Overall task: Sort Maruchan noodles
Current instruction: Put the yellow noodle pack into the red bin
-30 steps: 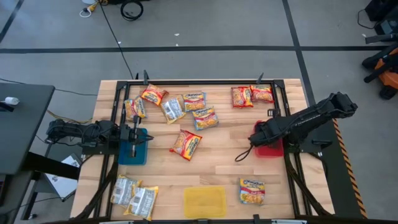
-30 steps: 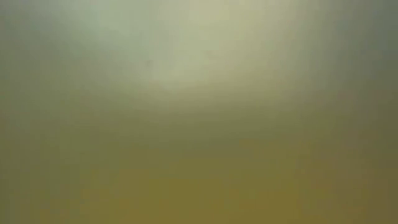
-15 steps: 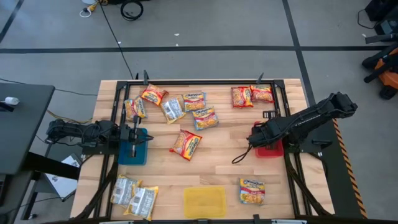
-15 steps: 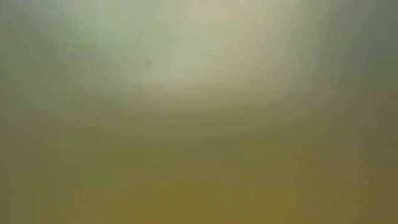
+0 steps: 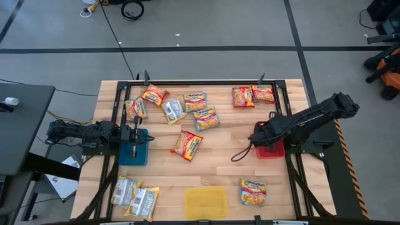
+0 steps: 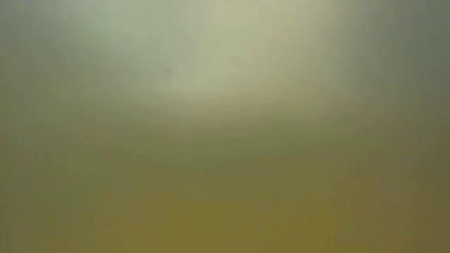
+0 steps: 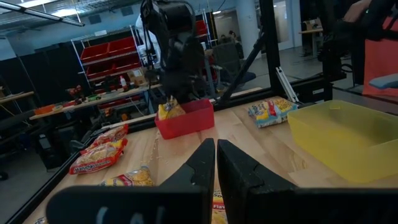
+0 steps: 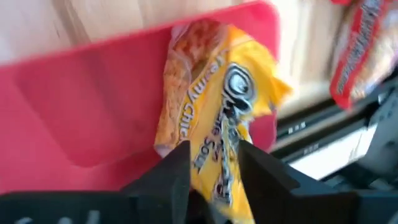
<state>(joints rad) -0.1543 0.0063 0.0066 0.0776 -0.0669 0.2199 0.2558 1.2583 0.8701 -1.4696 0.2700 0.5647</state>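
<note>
My right gripper (image 8: 214, 165) hangs over the red tray (image 5: 272, 150) at the table's right, its fingers apart. A yellow-orange noodle packet (image 8: 217, 99) stands between them, its lower part down in the tray (image 7: 186, 118). My left gripper (image 7: 216, 162) waits shut and empty over the blue tray (image 5: 139, 156) at the left. Other Maruchan packets lie flat on the wood. Among them are red-orange ones (image 5: 187, 145), (image 5: 243, 97), yellow-orange ones (image 5: 205, 118), (image 5: 253, 191) and silvery ones (image 5: 174, 110), (image 5: 144, 203). My right gripper comes from above with one finger on each side of the yellow-orange packet's upper end (image 8: 225, 177). The packet leans upright in the red tray below the fingers. Whether the fingers (image 8: 177, 171) touch it, I cannot tell.
A yellow tray (image 5: 205, 202) sits at the near edge, between the silvery packets and a yellow-orange one. A black frame (image 5: 206, 81) runs round the table. A cable (image 5: 240, 153) dangles from the right arm. The low view shows only a yellowish blur.
</note>
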